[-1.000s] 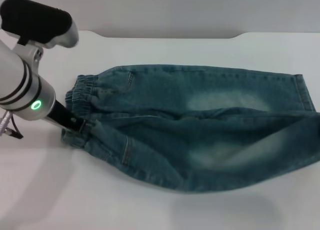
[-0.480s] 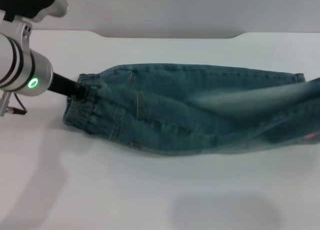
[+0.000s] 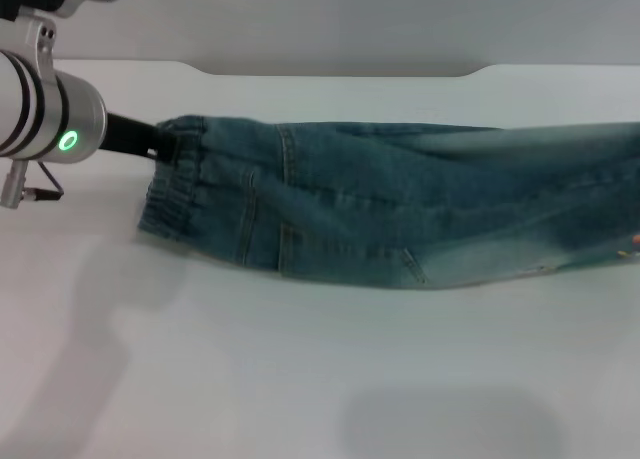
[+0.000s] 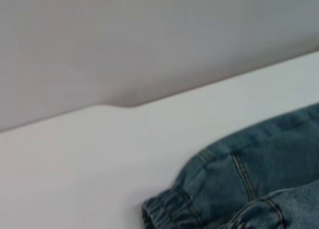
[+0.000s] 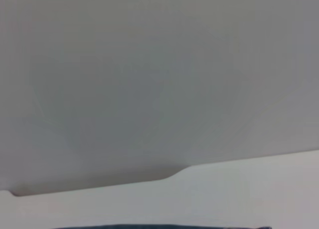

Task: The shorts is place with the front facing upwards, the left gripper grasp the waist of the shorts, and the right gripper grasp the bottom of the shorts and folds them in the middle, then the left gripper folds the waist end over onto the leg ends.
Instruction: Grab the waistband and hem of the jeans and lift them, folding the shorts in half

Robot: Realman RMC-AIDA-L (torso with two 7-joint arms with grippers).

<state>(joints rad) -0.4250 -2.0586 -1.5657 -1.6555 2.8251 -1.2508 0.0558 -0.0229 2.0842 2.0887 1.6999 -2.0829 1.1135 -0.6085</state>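
Observation:
The shorts [image 3: 380,219] lie across the white table as a long teal denim band, doubled lengthwise, and run past the right edge of the head view. The waist of the shorts [image 3: 172,197] is the gathered band at the left end. My left gripper [image 3: 165,142], on the green-lit arm, is shut on the far corner of that waist, held a little above the table. The left wrist view shows the gathered band [image 4: 167,214] and denim [image 4: 259,164] close below the camera. The bottom of the shorts and the right gripper are out of view; a thin strip of denim [image 5: 164,227] edges the right wrist view.
The white table [image 3: 300,379] spreads in front of the shorts. Its back edge [image 3: 330,75] has a stepped notch and meets a grey wall [image 3: 330,19].
My left gripper has carried the near waist corner away from me to the far side. The near half of the shorts has gone over with it, leaving a narrower band.

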